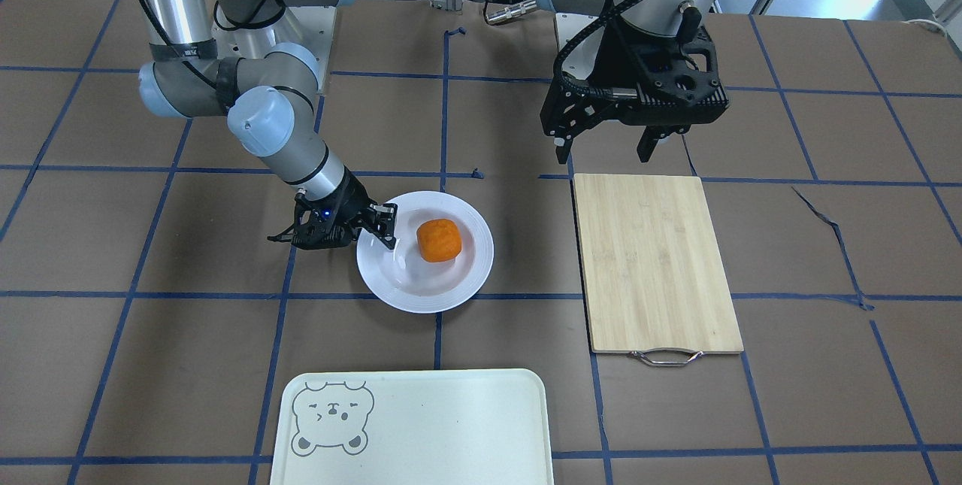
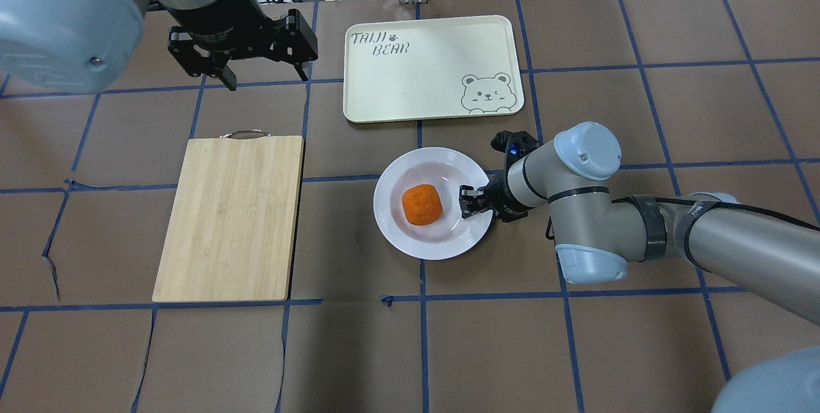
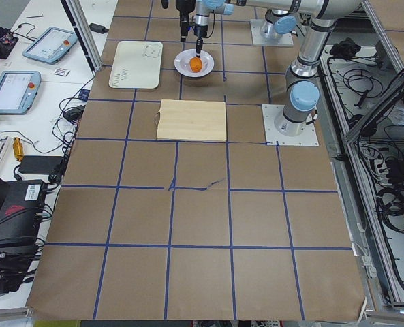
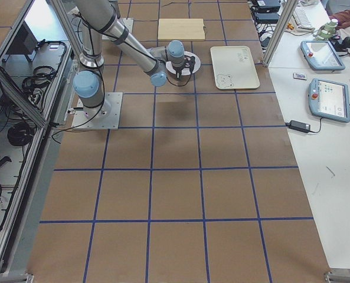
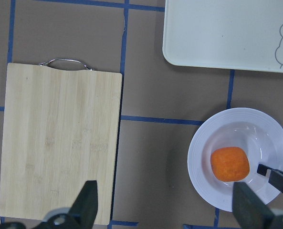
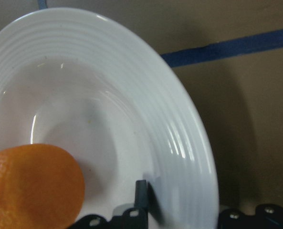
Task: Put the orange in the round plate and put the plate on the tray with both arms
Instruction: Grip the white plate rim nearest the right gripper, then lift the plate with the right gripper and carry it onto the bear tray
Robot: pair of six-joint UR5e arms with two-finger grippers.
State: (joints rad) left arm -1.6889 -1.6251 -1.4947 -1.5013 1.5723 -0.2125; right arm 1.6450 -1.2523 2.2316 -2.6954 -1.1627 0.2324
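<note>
Nearest the front camera, the pale cream rectangular tray [image 1: 412,425] with its grey bear drawing lies bare on the brown table [image 1: 113,365]. Beyond it the small bright orange [image 1: 439,239] sits in the round glossy white plate [image 1: 425,292], whose ridged rim the right claw [image 1: 387,229] pinches. The left claw [image 1: 606,147] hangs with fingers apart above the bamboo cutting board [image 1: 655,259].

This is a robotics lab, not a home or kitchen. A large table [image 3: 202,204] covered in brown paper gridded with blue tape carries two arms bolted to metal base plates [image 3: 291,126], framed by aluminium rails. At nine o'clock in the exterior left view, a side bench holds teach pendants [image 3: 11,92], and cables [image 3: 392,191] trail at three o'clock.
</note>
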